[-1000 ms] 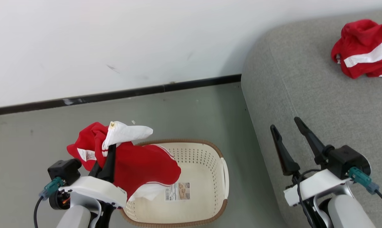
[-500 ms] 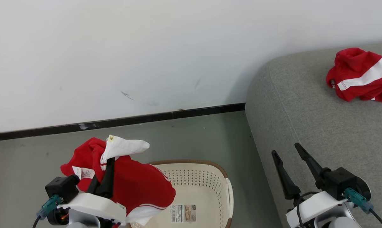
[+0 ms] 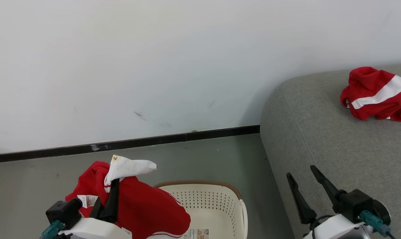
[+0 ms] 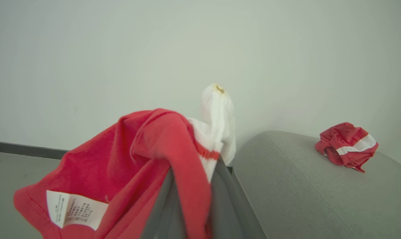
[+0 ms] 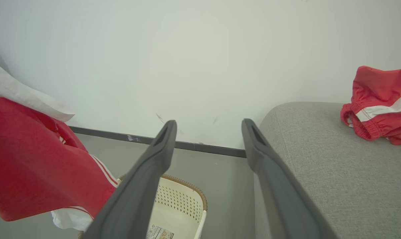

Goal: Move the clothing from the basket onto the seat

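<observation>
**Condition.** The left tool is closed tight on the clothing. A fold near a white panel is pinched between its fingers, and the rest of the red fabric is draped around the tool. The clothing is held up at the left, over the left part of the basket. Its lowest white fold hangs close to the basket rim in the right wrist view, and contact there cannot be confirmed. The right tool is fully spread and holds nothing. It is positioned over the near edge of the seat, between the basket and the seat top. A second red garment is already lying on the far right of the seat.

**Hazards.**
1. Slip from the pinch. Only a narrow fold appears to be gripped, with most of the weight hanging to one side. A fast swing to the right could pull the fabric out and drop it on the floor.
2. Snag on the basket. If the hanging fold is caught on the rim, the light basket could be dragged or tipped.
3. Fouling of the right tool. Its spread fingers lie in the likely path to the seat and could hook the trailing fabric.
4. Short placement. If the clothing is released at the rounded near edge of the seat, it could slide off.
</observation>
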